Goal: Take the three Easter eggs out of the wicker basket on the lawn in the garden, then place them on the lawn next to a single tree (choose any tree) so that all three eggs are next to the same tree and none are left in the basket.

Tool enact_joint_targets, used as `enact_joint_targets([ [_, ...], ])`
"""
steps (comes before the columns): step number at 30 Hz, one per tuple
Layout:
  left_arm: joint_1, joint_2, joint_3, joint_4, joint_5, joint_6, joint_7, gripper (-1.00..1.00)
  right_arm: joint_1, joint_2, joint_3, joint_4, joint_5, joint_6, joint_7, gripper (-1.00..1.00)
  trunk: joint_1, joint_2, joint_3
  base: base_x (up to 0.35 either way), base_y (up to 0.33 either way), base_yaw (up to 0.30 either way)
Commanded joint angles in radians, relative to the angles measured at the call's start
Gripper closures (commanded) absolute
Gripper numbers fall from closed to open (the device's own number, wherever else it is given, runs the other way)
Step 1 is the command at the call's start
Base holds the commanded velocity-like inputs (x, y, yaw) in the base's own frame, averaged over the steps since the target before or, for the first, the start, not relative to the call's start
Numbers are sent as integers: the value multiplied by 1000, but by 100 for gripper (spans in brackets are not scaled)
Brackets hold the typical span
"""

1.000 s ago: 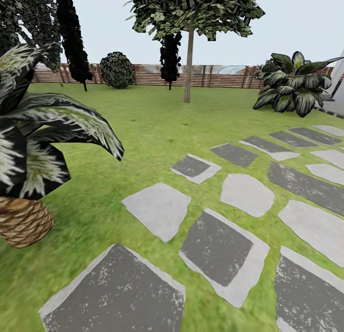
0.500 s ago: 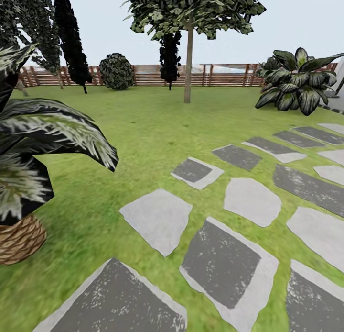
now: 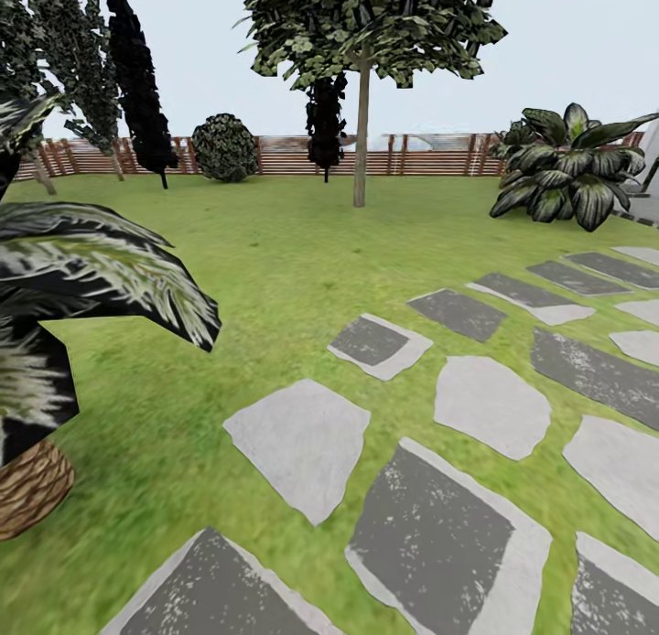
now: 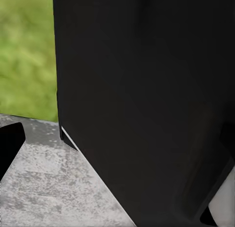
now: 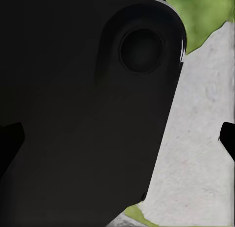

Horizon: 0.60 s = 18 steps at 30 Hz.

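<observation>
Across the lawn (image 3: 275,251), paving stones (image 3: 297,443) precede the tree (image 3: 361,95); hand states unclear.

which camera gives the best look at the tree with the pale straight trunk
The head view: the tree stands on the lawn before the fence, only the top of its crown cut off. Both wrist views give dark robot body, paving stone and a patch of grass, nothing of the tree.

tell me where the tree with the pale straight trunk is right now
In the head view the tree stands far off, just right of centre, on the lawn in front of the slat fence, with a dark cypress just to its left behind it.
</observation>
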Motion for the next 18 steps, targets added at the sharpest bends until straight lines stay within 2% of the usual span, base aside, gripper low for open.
enact_joint_targets([
  [1, 0, 0, 8, -1, 1, 2, 0, -100, -1, 0, 2, 1, 7, -3, 0, -100, 1, 0, -1, 330, 0, 0],
  [18, 0, 0, 8, -1, 1, 2, 0, -100, -1, 0, 2, 1, 8, -3, 0, -100, 1, 0, -1, 330, 0, 0],
])
